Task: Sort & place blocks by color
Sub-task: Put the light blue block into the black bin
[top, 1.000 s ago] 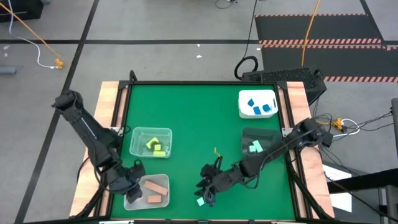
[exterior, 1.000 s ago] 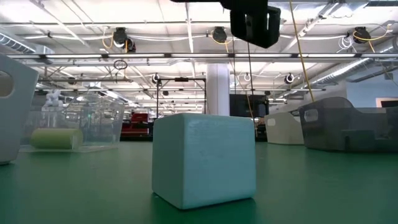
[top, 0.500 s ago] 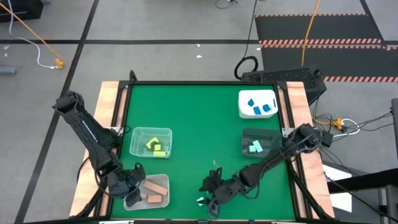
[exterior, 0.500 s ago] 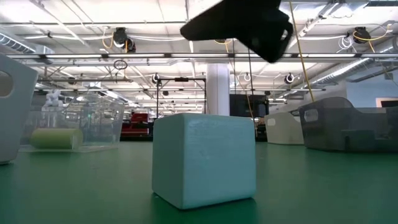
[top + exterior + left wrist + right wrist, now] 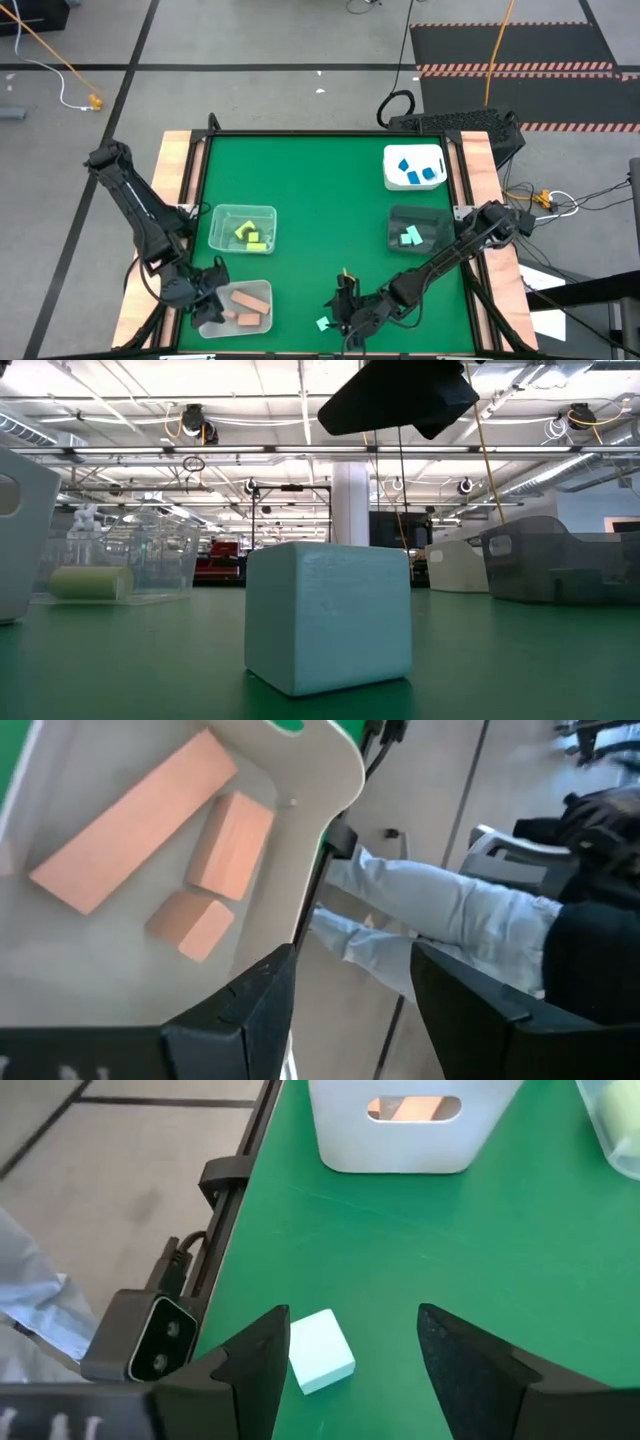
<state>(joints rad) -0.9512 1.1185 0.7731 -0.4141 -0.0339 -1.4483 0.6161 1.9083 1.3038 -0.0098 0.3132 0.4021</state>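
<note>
A mint green cube [image 5: 323, 323] rests flat on the green mat near the table's near edge; it fills the low view [image 5: 328, 615]. My right gripper [image 5: 350, 318] hangs open above it [image 5: 400, 395]. In the right wrist view [image 5: 355, 1320] the cube [image 5: 321, 1351] shows below, close to one finger, untouched. My left gripper [image 5: 208, 298] is open at the left end of the white tub [image 5: 262, 310]. That tub holds three peach-orange blocks [image 5: 230, 845]. The left wrist view [image 5: 355, 955] looks past the tub's rim.
A clear tub of yellow blocks [image 5: 243, 230] stands left of centre. A white tub of blue blocks [image 5: 414, 167] and a dark tub of mint blocks [image 5: 418, 232] line the right side. A small camera [image 5: 150, 1335] sits on the near edge. A person's legs [image 5: 420, 910] are beyond it.
My right gripper has moved toward the table's near edge and slightly right, turning as it went, and now hangs closer over the mint cube. The cube has stayed where it was.
</note>
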